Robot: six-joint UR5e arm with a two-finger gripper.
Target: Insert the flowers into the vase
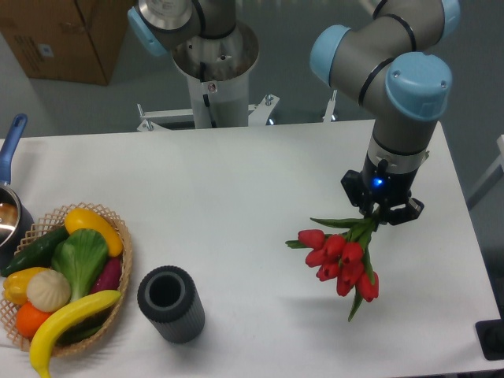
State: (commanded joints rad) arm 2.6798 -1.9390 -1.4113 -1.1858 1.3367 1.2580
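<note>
At the right side of the table my gripper (383,216) is shut on the green stems of the flowers (340,261). The red tulip buds hang down and to the left below the fingers, with green leaves spreading beside them. They cast a shadow on the white table (236,197) just beneath. The vase (170,304), a dark grey ribbed cylinder with a round open mouth, stands upright near the front edge, well to the left of the bunch.
A wicker basket (122,268) of green and yellow vegetables sits at the front left, close beside the vase. A blue-handled metal pot (9,181) shows at the left edge. The arm's base (214,71) rises behind the table.
</note>
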